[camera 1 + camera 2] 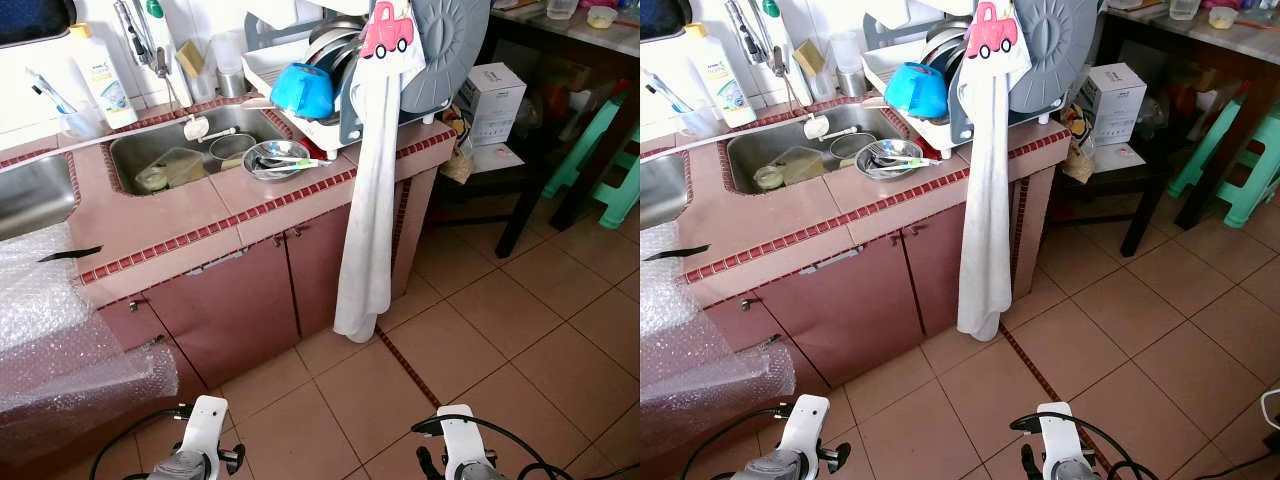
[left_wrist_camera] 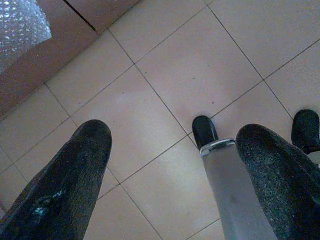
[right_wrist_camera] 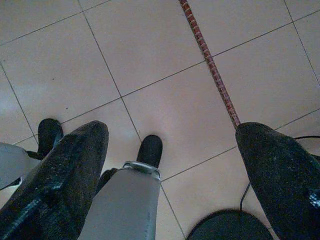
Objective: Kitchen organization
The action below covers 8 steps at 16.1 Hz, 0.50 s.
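With both arms hung idle, left gripper (image 2: 172, 165) and right gripper (image 3: 172, 165) spread wide over floor tiles, the counter should be approached squarely before the steel bowl (image 1: 276, 160), at 11 o'clock beside the sink (image 1: 140, 155), gets reached for.

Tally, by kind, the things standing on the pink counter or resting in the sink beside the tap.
Steel bowls: 1
Blue bowls: 1
Detergent bottles: 1
Dish racks: 1
Clear containers in sink: 1
Hanging white towels: 1
Total: 6
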Available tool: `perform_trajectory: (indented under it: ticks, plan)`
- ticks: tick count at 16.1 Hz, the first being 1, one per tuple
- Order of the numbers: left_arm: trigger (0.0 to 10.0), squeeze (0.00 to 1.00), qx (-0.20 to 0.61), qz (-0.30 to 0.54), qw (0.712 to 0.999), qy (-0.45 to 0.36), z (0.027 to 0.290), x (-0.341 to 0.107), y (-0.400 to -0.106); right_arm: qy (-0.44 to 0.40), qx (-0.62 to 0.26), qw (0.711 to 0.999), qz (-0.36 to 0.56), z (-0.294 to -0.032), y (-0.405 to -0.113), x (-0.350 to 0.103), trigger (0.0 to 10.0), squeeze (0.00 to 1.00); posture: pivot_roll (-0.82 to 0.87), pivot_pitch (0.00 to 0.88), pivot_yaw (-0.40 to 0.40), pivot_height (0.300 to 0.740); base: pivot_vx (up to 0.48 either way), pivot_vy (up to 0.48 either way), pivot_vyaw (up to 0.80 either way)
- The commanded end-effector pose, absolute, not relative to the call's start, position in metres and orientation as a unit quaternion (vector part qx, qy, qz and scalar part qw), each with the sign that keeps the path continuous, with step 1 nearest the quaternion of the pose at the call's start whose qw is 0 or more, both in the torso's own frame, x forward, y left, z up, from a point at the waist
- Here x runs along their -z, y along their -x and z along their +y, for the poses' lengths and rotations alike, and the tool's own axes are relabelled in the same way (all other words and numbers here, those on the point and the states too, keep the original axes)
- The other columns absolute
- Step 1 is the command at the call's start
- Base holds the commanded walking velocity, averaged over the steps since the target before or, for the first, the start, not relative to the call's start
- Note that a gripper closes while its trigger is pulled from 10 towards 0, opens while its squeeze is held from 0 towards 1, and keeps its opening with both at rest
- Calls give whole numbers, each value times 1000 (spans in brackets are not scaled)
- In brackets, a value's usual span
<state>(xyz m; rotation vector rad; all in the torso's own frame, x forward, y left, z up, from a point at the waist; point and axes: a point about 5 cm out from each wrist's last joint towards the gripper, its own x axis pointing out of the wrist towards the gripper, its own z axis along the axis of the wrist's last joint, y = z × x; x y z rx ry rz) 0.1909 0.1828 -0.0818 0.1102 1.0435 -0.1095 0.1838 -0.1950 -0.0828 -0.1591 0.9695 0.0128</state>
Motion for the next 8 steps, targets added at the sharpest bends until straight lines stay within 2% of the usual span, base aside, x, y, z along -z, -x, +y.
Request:
perform_trajectory:
  ticks: [1, 8]
  plan:
    - [10000, 0, 35, 373, 926, 44, 137, 22, -285, -14, 35, 942, 334, -164, -292, 14, 10000, 0, 18, 0, -36, 740, 0, 0, 0]
    - [10000, 0, 35, 373, 926, 44, 137, 22, -285, -14, 35, 942, 334, -164, -292, 14, 10000, 0, 18, 0, -36, 740, 0, 0, 0]
